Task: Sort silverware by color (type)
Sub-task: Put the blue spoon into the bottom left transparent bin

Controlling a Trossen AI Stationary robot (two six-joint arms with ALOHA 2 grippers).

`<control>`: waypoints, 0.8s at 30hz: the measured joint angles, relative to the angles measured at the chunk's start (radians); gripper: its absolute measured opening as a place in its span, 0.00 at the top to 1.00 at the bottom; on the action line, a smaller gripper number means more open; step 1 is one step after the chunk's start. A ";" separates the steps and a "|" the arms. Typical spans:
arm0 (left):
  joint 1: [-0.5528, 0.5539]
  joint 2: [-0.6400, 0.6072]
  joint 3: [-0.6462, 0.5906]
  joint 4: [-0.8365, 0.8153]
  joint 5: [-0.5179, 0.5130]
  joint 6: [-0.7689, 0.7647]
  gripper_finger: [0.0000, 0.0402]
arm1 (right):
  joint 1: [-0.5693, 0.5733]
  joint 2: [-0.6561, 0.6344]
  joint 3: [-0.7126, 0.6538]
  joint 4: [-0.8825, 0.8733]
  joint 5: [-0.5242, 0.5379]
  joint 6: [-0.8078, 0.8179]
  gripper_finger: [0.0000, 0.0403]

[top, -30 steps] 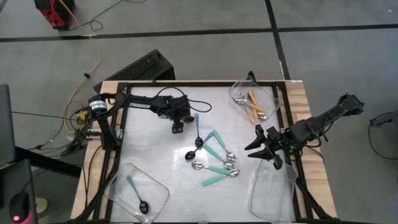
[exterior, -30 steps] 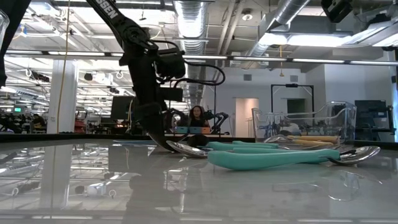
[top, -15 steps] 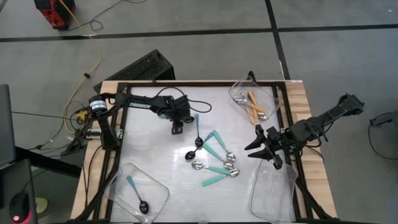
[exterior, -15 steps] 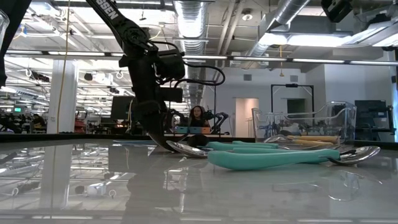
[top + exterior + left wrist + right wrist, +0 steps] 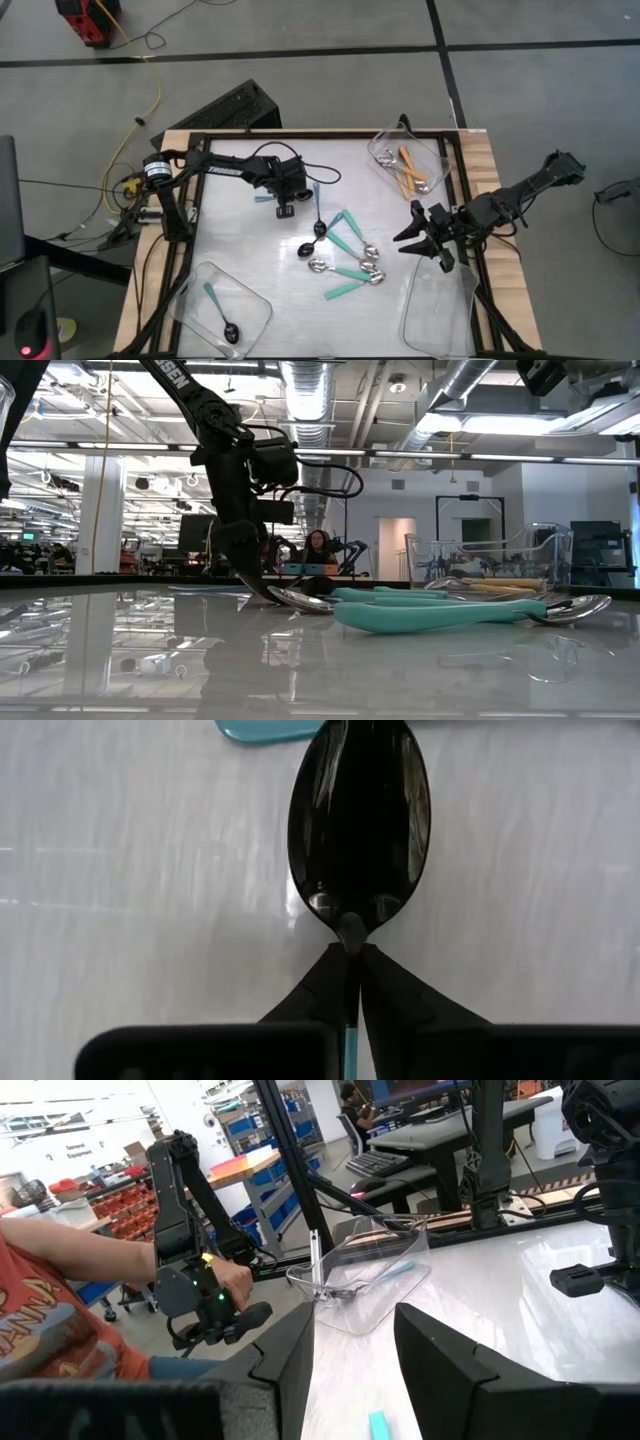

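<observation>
Pinched by the handle in the left gripper [image 5: 350, 982], blue-handled spoon [image 5: 360, 820] lying lengthwise, black bowl pointing away from the jaws.

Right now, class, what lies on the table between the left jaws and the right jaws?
High view: between left jaws and right jaws lie teal spoons.

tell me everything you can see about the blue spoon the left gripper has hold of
The blue spoon has a thin blue handle and a glossy black bowl that looks like plastic. It lies flat on the white table, handle toward the left edge, bowl toward the pile of teal spoons. The left gripper is shut on the handle just behind the bowl. A teal handle lies just beyond the bowl's tip; contact cannot be told.
</observation>
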 joint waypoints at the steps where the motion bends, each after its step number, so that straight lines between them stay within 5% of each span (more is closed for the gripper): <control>1: 0.000 0.000 0.000 0.000 -0.004 0.000 0.98 | 0.000 0.000 0.000 0.000 0.000 0.000 0.59; 12: -0.011 -0.029 0.019 0.034 -0.035 -0.065 1.00 | 0.000 0.006 0.000 0.002 0.001 -0.001 0.59; 24: -0.086 -0.306 0.039 0.116 -0.003 -0.166 1.00 | 0.000 0.007 0.000 0.010 0.002 -0.001 0.59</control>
